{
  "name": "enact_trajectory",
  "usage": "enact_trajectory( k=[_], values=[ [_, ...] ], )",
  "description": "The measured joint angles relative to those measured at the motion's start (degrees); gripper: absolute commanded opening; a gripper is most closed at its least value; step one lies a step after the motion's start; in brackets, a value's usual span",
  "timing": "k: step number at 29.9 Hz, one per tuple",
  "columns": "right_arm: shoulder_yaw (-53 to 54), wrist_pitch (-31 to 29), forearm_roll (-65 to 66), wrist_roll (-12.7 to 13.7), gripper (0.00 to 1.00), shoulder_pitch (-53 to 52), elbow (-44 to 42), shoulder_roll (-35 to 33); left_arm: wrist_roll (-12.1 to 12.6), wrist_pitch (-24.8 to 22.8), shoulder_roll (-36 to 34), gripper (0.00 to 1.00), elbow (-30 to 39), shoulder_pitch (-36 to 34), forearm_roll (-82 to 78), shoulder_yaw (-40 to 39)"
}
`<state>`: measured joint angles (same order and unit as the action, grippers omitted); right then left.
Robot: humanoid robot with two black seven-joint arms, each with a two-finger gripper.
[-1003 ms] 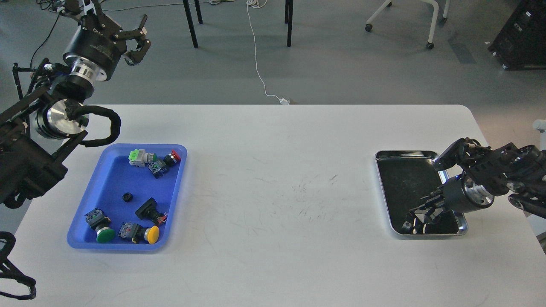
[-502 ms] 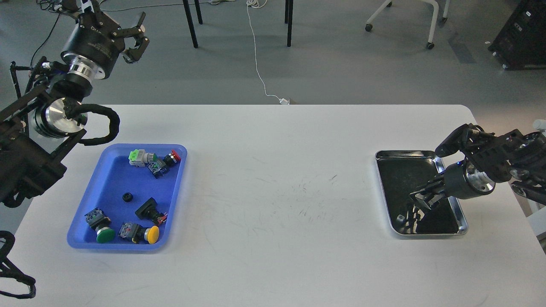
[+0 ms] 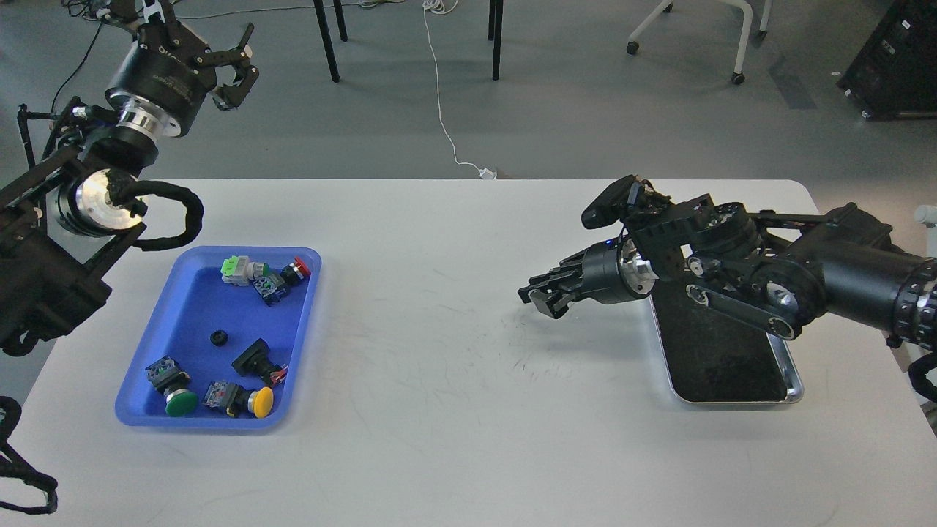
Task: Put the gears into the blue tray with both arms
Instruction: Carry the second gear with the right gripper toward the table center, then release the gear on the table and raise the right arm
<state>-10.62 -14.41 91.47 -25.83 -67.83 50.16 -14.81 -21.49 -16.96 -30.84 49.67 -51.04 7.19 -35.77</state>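
Gear [image 3: 217, 338] lying mid blue tray [image 3: 168, 322] among push-buttons [image 3: 252, 277], silver tray [image 3: 794, 380] bare where visible, right gripper [image 3: 540, 296] over the table, grip unclear, left gripper [image 3: 236, 62] raised, fingers spread, holding nothing

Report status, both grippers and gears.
Left gripper open, raised behind table. Right gripper over mid-table, grip unclear. One gear in blue tray. Path clear.

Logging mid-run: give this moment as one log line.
left tool: open, raised off-table | right tool: over table, grip unclear | one gear in blue tray
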Motion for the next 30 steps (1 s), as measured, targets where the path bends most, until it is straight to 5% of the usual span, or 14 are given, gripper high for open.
enact_trajectory(
  k=[12, 21, 25, 30],
  values=[
    [-3.0, 2.0, -0.1, -0.4, 0.25, 2.8, -5.7, 12.6, -0.3, -0.4, -0.4, 0.98, 0.0, 0.1, 0.0, 0.0],
    [-4.6, 2.0, -0.1, -0.6, 0.37, 2.9, -7.8, 14.8, -0.3, -0.4, -0.4, 0.98, 0.3, 0.1, 0.0, 0.0],
    [-5.2, 1.9, -0.2, -0.7, 0.56, 2.9, -7.8, 14.8, -0.3, -0.5, -0.5, 0.98, 0.4, 0.1, 0.0, 0.0],
    [-4.5, 2.3, -0.4, -0.7, 0.67, 2.3, -7.7, 14.2, 0.0, -0.5, -0.5, 0.98, 0.4, 0.1, 0.0, 0.0]
  ],
)
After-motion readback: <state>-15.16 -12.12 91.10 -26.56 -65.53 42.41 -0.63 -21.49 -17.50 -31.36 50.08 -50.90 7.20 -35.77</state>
